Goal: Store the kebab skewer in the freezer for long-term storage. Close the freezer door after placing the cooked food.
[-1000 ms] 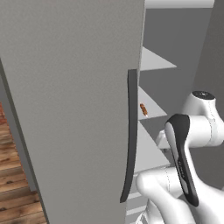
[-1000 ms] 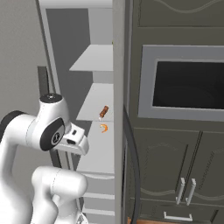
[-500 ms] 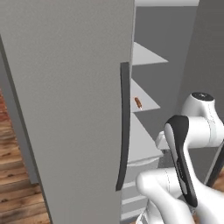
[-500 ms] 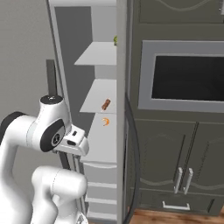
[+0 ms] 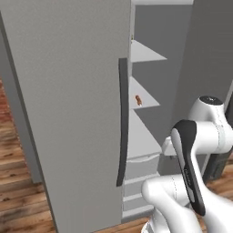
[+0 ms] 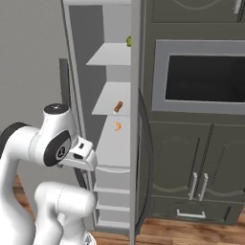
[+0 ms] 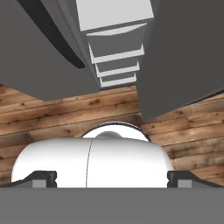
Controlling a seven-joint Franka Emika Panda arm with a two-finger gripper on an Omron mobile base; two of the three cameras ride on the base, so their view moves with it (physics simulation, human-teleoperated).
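The freezer (image 6: 111,56) stands open, with white shelves and white drawers (image 5: 141,166) below them. The kebab skewer (image 6: 118,106), a tiny orange-brown stick, lies on the second shelf; the left base view has the skewer (image 5: 138,100) near the shelf's front edge, past the door. The freezer door (image 5: 68,113) is swung out wide, its long dark handle (image 5: 122,123) facing me. My gripper (image 7: 112,178) is open and empty, folded back close to my body and pointing down at the wooden floor, well away from the shelf.
A small green leafy lump (image 6: 128,41) sits on the top shelf and a small orange piece (image 6: 117,126) on the third. A second grey door edge (image 6: 135,119) with a curved dark handle stands right of the freezer. Dark cabinets with an oven (image 6: 206,76) lie further right.
Both base views have shifted, so the camera has moved; more of the freezer's inside shows past the door. The skewer stays on its shelf and the gripper stays open.
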